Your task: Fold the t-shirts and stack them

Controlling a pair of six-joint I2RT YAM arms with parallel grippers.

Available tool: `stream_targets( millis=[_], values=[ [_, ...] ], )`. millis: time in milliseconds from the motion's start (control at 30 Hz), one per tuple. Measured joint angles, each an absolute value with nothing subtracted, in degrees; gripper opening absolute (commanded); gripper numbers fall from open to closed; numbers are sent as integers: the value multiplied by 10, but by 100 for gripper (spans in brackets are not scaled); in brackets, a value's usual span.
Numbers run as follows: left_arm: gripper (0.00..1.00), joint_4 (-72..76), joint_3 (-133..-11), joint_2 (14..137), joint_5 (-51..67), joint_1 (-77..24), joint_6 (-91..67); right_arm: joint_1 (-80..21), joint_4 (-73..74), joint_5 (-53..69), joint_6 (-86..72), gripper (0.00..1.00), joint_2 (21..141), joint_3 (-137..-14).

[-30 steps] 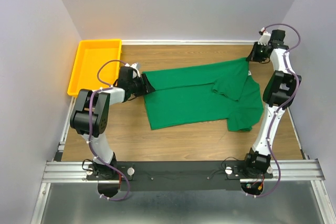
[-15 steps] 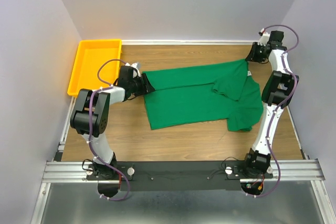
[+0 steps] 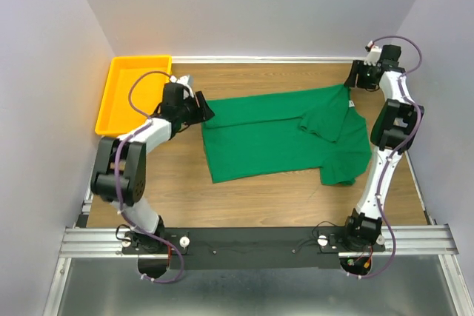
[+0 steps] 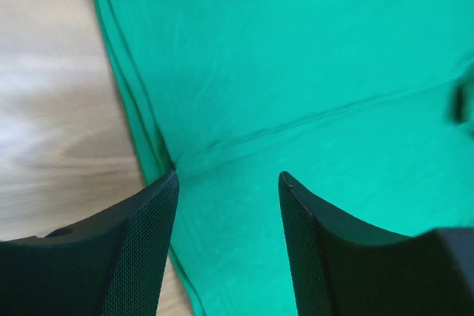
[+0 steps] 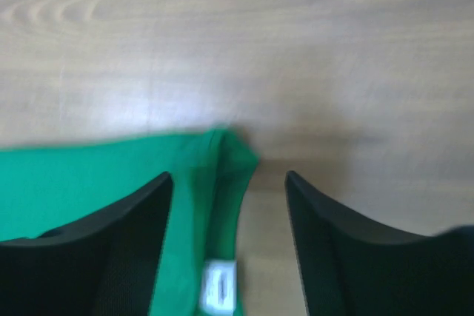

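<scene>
One green t-shirt [image 3: 281, 135] lies partly folded on the wooden table, a sleeve turned over its right half. My left gripper [image 3: 200, 106] is at the shirt's left edge. In the left wrist view its jaws stand open [image 4: 228, 177], with flat cloth [image 4: 311, 72] below and between them and nothing pinched. My right gripper [image 3: 355, 79] hovers at the shirt's far right corner. It is open [image 5: 228, 175], and that corner of the shirt [image 5: 215, 160] with a small white label [image 5: 220, 286] lies loose between its fingers.
A yellow tray [image 3: 133, 94] sits at the far left corner of the table. Grey walls close in the left, right and far sides. Bare wood [image 3: 259, 201] shows between the shirt and the arm bases.
The right gripper has opened and let go of the shirt's far right corner. The left arm has swung its gripper a little toward the far side along the shirt's left edge.
</scene>
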State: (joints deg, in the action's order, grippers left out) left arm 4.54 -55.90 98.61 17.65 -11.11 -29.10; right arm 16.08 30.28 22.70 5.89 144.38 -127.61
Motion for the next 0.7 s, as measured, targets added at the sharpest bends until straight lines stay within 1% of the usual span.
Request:
stream_targets(
  millis=[33, 100, 133, 167, 233, 333, 467, 600, 700],
  values=[
    [69, 43, -561, 964, 167, -111, -287, 161, 300, 228, 71, 75, 1423, -1245],
    [78, 39, -567, 907, 143, -111, -275, 161, 302, 235, 90, 81, 1372, -1182],
    [81, 40, -569, 887, 136, -111, -272, 161, 299, 241, 98, 81, 1345, -1150],
    [87, 41, -571, 850, 122, -111, -265, 161, 300, 250, 111, 83, 1310, -1112],
    [91, 42, -571, 793, 105, -111, -255, 161, 303, 275, 138, 83, 1235, -1043],
    [90, 51, -550, 709, 97, -104, -248, 161, 308, 331, 202, 84, 1101, -920],
    [86, 45, -477, 635, 116, -91, -252, 160, 335, 381, 255, 83, 979, -822],
    [84, 31, -377, 619, 146, -89, -280, 160, 349, 380, 255, 83, 927, -764],
    [80, 17, -333, 624, 154, -90, -304, 160, 359, 367, 238, 83, 922, -739]
  ],
)
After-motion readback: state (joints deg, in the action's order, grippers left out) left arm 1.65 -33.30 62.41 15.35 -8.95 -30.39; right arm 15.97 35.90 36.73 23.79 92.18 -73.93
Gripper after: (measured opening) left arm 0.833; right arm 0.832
